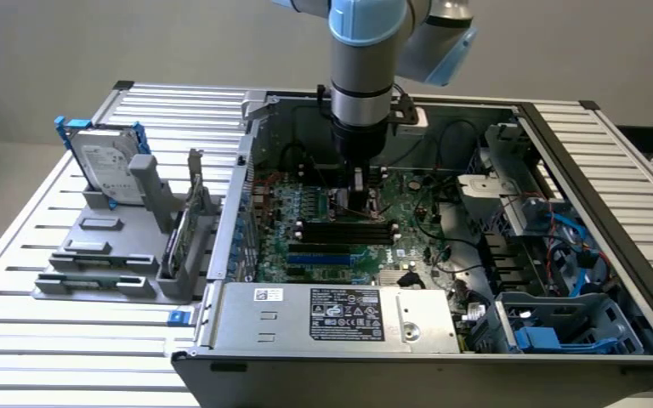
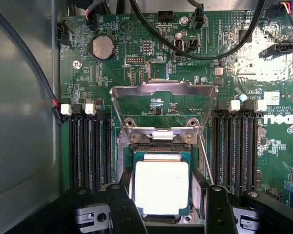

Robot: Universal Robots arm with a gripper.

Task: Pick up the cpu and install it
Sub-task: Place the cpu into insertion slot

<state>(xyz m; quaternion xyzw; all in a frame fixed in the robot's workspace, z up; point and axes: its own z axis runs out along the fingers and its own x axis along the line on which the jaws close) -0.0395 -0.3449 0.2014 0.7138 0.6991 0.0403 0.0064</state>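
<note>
- Gripper (image 2: 167, 189) state: jaws closed on the cpu; my two fingers (image 2: 122, 209) flank it.
- Location: one cpu, flat in the single socket (image 2: 128, 165), mid-board, towards the case's far side.
- Judgement: seating wants the chip square and level, with fingers clear of the one raised load plate (image 2: 163, 90).
- Count: two memory-slot banks (image 2: 90, 151).

1. Silver ribbed metal slat table (image 1: 9, 340): spreads out on all sides below the gripper (image 1: 357, 200).
2. Large open dark metal computer case (image 1: 440, 384): stands on the table, around and under the gripper.
3. Grey plastic parts holder (image 1: 99, 289): on the table, to the exterior view's left of the gripper, just beside the case.
4. Small blue block (image 1: 174, 317): on the slats to the exterior view's left of the gripper, by the case's front corner.
</note>
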